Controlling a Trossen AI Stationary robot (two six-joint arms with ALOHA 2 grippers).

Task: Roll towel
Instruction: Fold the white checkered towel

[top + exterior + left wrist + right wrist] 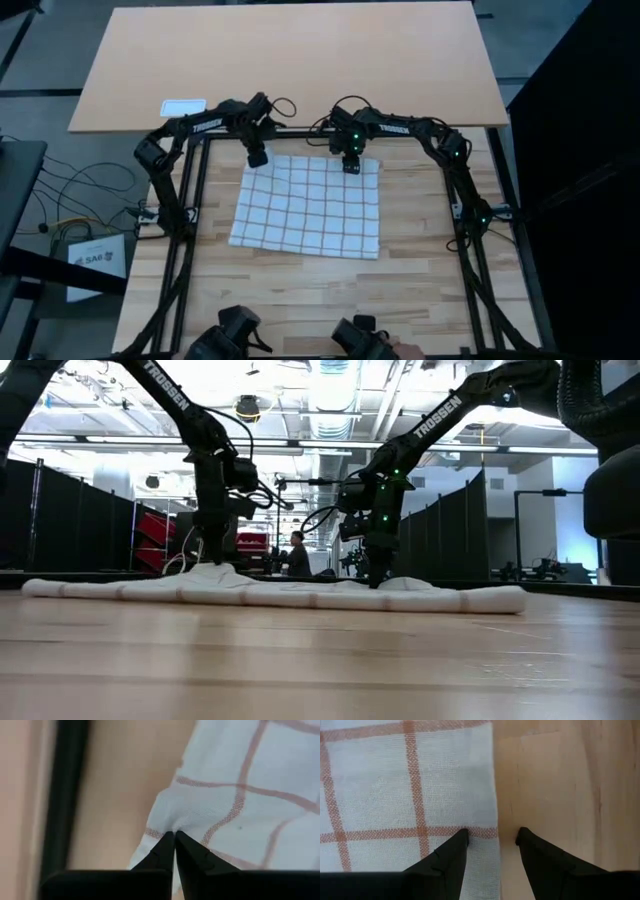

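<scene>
The towel [308,205] lay mostly flat on the surface [300,290]. The left claw [174,837] was clamped on one far corner; the right claw [492,836], fingers apart, straddled the other corner's edge.

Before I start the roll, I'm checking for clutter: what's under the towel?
Only the wooden table shows around the towel, which lies mostly flat but humps up at its far edge. Whatever lies directly beneath is covered. The left pincer pinches one far corner; the right pincer straddles the other edge, open.
</scene>
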